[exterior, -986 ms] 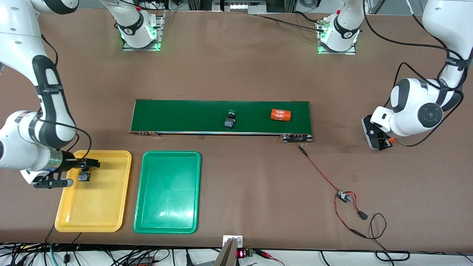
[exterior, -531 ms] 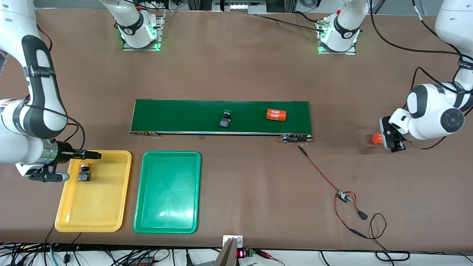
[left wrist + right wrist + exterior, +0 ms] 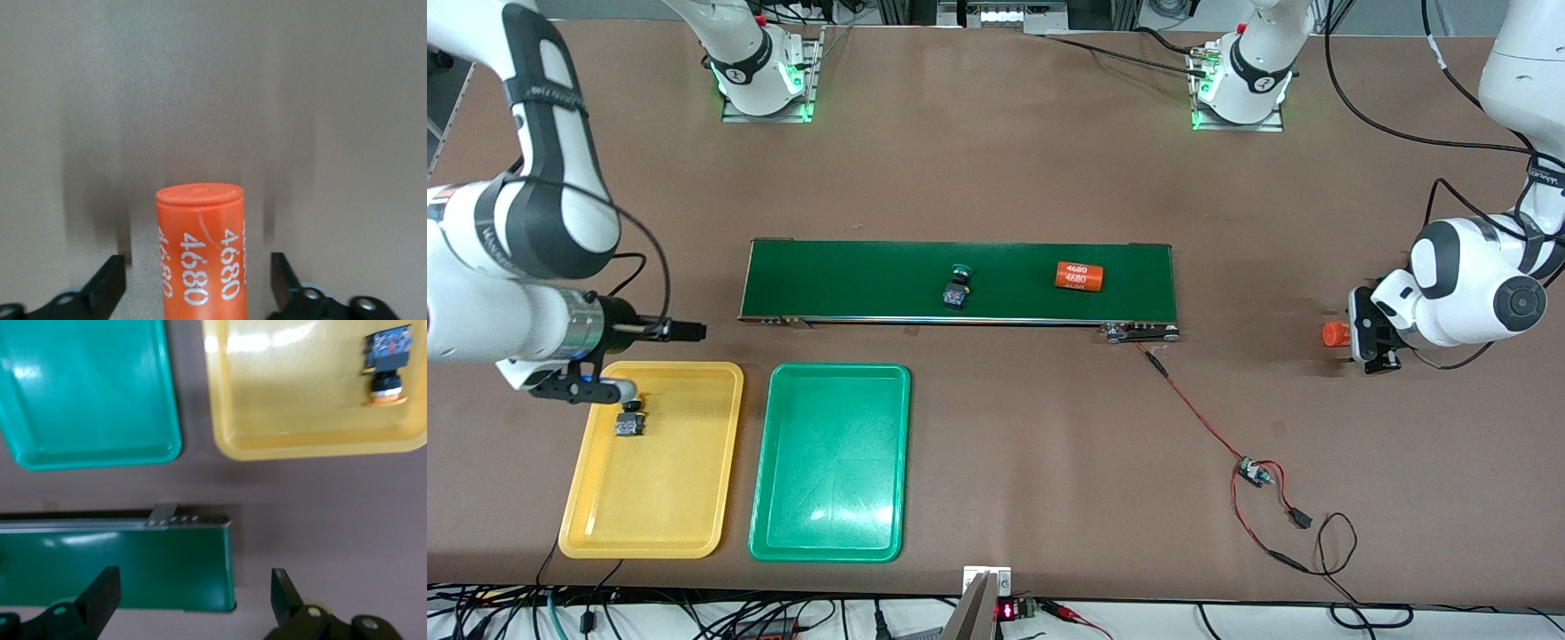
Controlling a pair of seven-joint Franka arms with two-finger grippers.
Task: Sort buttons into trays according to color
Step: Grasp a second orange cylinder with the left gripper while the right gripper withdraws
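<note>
Buttons: 1 yellow-capped, 1 green-capped.

Count: two buttons, one yellow-capped and one green-capped. Two trays, one yellow, one green. Two orange "4680" cylinders, one conveyor belt.

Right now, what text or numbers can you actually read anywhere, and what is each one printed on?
"4680", printed twice, on the orange cylinder lying on the conveyor belt.
"4680", printed at least twice around the side of the orange cylinder lying between the open fingers of the left gripper.
Red digits glow on a small display at the table's edge nearest the front camera: too small to read.
Lettering on the arm straps: too small to read.
</note>
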